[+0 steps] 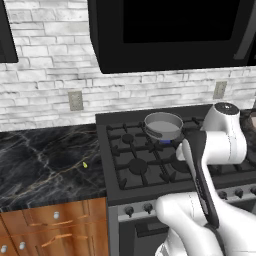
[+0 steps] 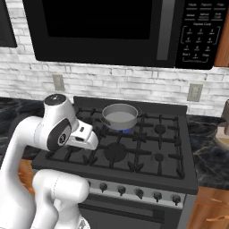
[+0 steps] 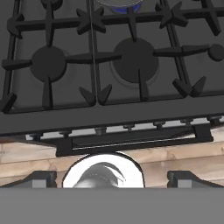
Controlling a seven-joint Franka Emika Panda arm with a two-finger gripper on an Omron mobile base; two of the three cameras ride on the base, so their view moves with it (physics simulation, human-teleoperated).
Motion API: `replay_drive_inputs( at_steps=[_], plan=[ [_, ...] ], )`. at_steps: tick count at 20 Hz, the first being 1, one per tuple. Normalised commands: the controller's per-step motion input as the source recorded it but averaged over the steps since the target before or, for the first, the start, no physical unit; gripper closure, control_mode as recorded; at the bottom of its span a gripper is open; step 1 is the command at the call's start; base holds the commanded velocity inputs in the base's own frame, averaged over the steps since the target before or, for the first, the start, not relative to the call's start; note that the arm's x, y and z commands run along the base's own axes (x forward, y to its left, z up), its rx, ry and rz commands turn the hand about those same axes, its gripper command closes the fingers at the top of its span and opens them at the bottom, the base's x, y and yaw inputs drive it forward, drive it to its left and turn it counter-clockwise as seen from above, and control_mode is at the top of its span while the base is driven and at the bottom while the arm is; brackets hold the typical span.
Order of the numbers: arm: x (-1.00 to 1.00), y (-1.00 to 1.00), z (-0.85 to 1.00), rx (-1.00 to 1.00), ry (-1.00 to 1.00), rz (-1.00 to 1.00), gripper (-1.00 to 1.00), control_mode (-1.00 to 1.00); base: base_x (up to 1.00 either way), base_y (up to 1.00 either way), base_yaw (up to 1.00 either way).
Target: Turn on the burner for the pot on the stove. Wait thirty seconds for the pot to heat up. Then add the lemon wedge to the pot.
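Note:
The grey pot sits on the back middle burner of the black stove, with a blue glow under it. The tiny yellow-green lemon wedge lies on the dark marble counter left of the stove. My hand hovers above the stove's front left part, well short of the pot. In the hand view my gripper is open with nothing between its fingertips, and the pot's rim and the blue glow show at the top edge.
Unlit burner caps lie below the hand. A row of dark knobs lines the stove's front. A black microwave hangs above the stove. Wooden drawers sit under the counter, and a pale object stands at the far right.

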Motion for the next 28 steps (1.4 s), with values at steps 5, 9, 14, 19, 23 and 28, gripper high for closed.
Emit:
replay_drive_inputs(
  at_steps=[5,9,14,19,23,28],
  plan=[
    [0.39,0.00,-0.01,0.00,0.00,0.00,-1.00,-1.00,0.00,0.00,0.00],
    [0.20,0.00,0.00,0.00,0.01,0.00,-1.00,-1.00,0.00,0.00,0.00],
    [0.00,0.00,0.00,0.00,0.00,0.00,-1.00,-1.00,0.00,0.00,0.00],
    [-0.23,0.00,0.00,0.00,0.00,0.00,-1.00,-1.00,0.00,0.00,0.00],
    [-0.30,0.00,0.00,0.00,0.00,0.00,-1.00,-1.00,0.00,0.00,0.00],
    [-0.03,0.00,0.00,0.00,0.00,0.00,-1.00,-1.00,0.00,0.00,0.00]
  ],
)
